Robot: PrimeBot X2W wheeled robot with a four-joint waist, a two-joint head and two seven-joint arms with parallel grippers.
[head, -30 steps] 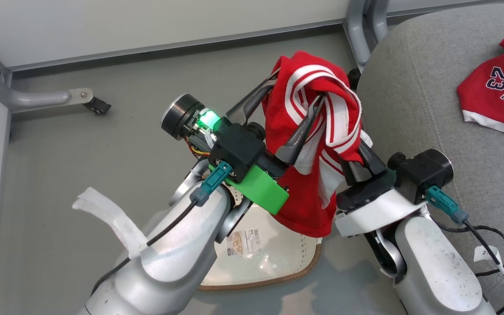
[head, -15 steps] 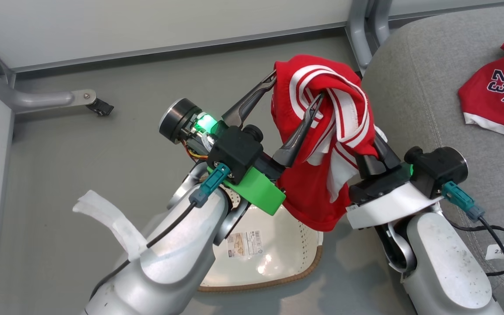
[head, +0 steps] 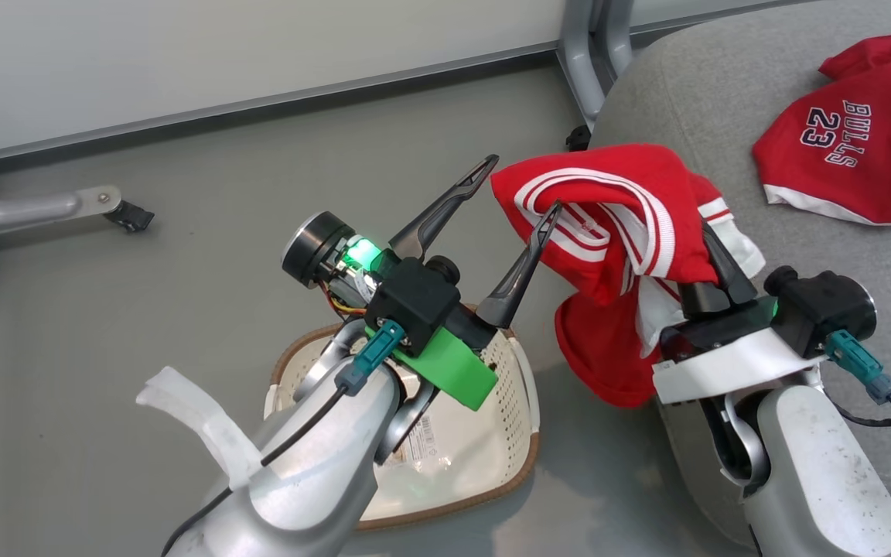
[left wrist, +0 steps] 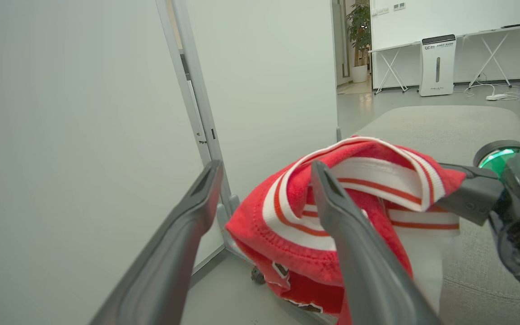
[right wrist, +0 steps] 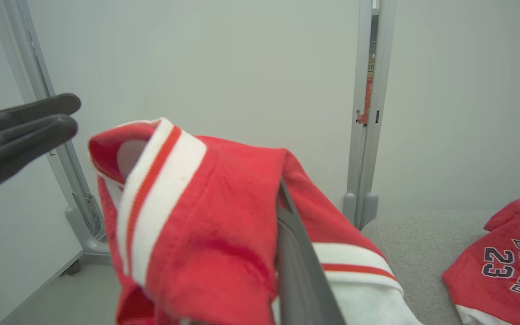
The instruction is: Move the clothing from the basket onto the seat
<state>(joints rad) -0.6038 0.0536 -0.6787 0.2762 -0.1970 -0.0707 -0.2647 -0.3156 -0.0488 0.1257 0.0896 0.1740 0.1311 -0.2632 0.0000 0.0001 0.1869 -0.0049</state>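
Basket: the laundry basket point(head: 503, 387) sits on the floor under the left arm, nearest the robot. The part of its bottom that shows holds no garment.
Left hand: the left hand point(head: 517, 187) has its fingers spread wide with nothing between them. Its right fingertip is at the jersey's striped trim, but I cannot tell if they touch.
Jersey: the red jersey point(head: 616, 224) is bunched over the right hand, and its loose end hangs straight down beside the cushion's near-left edge.
Right hand: the right hand point(head: 685, 224) is mostly buried in cloth. The one finger that shows stands near the middle of its wrist view, so I judge it clamped on a fold.
Seat: the grey sofa cushion point(head: 693, 93) lies to the right of the load and farther away.
T-shirt: the BULLS T-shirt point(head: 848, 162) already lies on the cushion, well apart.
Turning relation: the right arm is nearer, and the jersey must travel right and away until its hanging end clears the edge.
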